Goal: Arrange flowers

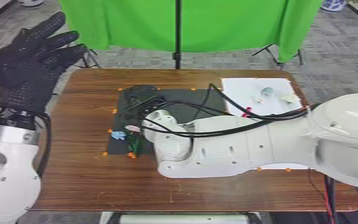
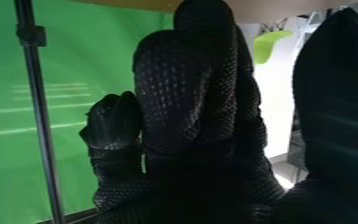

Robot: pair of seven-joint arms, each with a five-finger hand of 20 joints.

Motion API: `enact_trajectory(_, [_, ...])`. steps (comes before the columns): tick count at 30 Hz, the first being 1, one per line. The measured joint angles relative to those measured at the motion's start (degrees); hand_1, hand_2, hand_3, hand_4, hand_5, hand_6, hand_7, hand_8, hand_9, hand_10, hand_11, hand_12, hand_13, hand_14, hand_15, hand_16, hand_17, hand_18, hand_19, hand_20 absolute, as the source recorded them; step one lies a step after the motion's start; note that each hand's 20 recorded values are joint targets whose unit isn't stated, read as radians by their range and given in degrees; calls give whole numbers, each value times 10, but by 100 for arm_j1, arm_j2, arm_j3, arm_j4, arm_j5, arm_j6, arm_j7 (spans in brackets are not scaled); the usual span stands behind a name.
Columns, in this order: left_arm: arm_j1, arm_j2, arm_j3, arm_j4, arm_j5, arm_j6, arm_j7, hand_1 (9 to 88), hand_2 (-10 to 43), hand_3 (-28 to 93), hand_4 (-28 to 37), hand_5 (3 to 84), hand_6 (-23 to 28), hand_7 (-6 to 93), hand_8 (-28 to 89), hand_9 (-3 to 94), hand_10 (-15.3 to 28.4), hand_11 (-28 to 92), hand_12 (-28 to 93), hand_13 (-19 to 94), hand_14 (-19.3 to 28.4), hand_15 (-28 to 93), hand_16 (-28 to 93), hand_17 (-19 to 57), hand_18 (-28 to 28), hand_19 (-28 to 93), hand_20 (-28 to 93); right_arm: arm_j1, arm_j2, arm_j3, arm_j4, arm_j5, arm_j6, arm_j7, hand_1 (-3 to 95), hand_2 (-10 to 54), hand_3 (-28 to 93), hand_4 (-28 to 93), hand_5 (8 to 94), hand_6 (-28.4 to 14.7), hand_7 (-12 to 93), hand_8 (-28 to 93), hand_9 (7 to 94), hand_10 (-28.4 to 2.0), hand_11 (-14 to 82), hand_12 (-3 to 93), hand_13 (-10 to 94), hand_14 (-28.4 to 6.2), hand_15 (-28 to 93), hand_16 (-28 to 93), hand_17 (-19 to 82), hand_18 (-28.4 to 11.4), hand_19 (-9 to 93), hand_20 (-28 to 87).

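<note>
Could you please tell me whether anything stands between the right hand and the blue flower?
Nothing visible stands between the right hand and the blue flower; the pink flower is just beside the blue one.

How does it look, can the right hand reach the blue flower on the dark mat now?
Probably yes: the right hand is over the dark mat, and nothing seems to cover the blue flower, though the pink flower close beside it leaves little room there.

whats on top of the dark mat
On the dark mat's left side: a light blue flower, a pink one and something green. The right arm and right hand hide whatever lies under them.
</note>
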Motion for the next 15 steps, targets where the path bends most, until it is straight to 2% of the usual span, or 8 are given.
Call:
enact_trajectory(2, [153,-24,-255,-38,3,1,-35,208,76,768,-283,373,102,109,-81,322,195,245,100,248,271,517,-101,-68,239,618,72,8,64,39,-49,-31,14,-6,358,-95,623,-283,679,6,186,-129,819,-103,306,181,782,-52,629,182,422,-184,932,345])
enact_trajectory(4, [414,-52,-561,-111,4,8,-68,208,76,768,-283,373,102,108,-81,322,195,245,100,249,271,518,-101,-68,240,618,72,28,150,76,-113,-77,45,-35,343,-95,643,-283,664,1,184,-128,804,-104,302,174,762,-59,621,170,407,-186,930,307])
enact_trajectory(6, [700,-87,-794,-191,8,21,-92,208,75,769,-283,373,102,109,-81,322,195,245,101,249,271,518,-101,-68,240,618,71,46,268,166,-199,-128,69,-91,324,-95,673,-283,648,-4,183,-128,762,-115,273,163,740,-69,615,159,393,-188,930,269])
enact_trajectory(10, [1218,-210,-1033,-341,10,109,-98,208,75,768,-283,372,101,109,-81,322,195,245,101,249,272,519,-101,-68,239,618,71,-39,660,750,-451,-224,-94,-244,312,-77,728,-282,619,-12,178,-127,716,-134,241,152,712,-83,610,148,372,-191,925,231])
enact_trajectory(15, [1790,-445,-1342,-480,11,245,-80,207,76,767,-283,371,101,110,-81,321,195,245,101,250,273,520,-101,-68,240,618,71,-493,1325,1958,-950,-365,-948,-358,312,-73,736,-283,601,-19,168,-125,673,-146,214,146,683,-97,612,140,352,-196,921,210])
